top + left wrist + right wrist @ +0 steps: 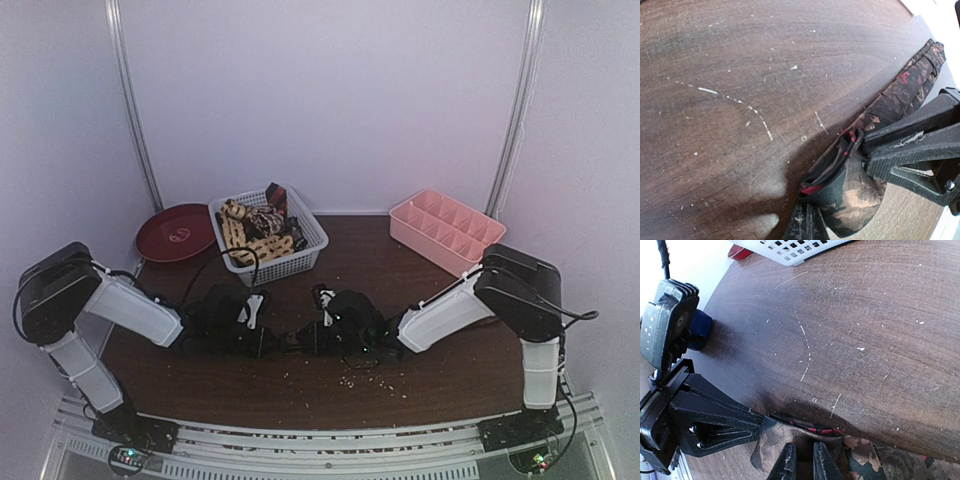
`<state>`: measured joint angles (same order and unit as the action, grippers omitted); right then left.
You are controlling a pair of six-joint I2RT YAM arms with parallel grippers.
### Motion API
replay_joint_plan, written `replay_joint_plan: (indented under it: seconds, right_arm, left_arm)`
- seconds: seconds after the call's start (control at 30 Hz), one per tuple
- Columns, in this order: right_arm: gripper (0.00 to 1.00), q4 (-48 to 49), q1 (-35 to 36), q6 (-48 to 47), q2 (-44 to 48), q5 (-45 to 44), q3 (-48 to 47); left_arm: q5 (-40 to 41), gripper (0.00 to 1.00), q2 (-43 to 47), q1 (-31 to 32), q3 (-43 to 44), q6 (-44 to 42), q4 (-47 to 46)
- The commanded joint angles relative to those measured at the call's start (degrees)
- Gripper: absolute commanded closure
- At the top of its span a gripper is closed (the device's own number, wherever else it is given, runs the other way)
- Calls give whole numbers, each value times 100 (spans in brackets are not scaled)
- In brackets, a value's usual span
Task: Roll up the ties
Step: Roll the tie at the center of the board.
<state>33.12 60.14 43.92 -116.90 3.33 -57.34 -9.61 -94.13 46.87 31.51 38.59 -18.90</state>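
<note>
- The two arms meet low over the middle of the table point(740, 100), their grippers tip to tip.
- A dark tie point(895, 95) with red and tan patches lies on the wood between them. One end is folded over so a red lining shows, and the rest trails away flat across the table.
- The left gripper point(805, 222) has its jaws pressed together on the folded end of the tie.
- The right gripper point(804, 457) has its jaws set narrow, pinching the same fold from the opposite side, just beside the left one.
- The other ties point(255, 228) sit heaped in a white basket point(305, 250) at the back of the table.
- A red plate point(175, 232) lies left of the basket, and a pink tray point(445, 228) lies well to its right.
</note>
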Motion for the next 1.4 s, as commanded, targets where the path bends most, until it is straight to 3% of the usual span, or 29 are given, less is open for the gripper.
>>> replay_joint_plan:
  seconds: [0.0, 0.33, 0.6, 0.9, 1.37]
  right_arm:
    - [86, -219, -59, 87, 38, 57, 207]
    - [86, 13, -132, 223, 49, 159, 350]
    - [86, 27, -148, 231, 93, 168, 392]
    - [86, 57, -152, 267, 103, 179, 385]
    - [86, 197, -198, 285, 251, 189, 567]
  left_arm:
    - [144, 100, -109, 65, -14, 126, 474]
    - [324, 100, -419, 251, 102, 405, 657]
    - [806, 100, 81, 279, 127, 564, 1512]
    - [38, 100, -337, 279, 67, 873, 601]
    - [-112, 100, -391, 283, 180, 1051, -426]
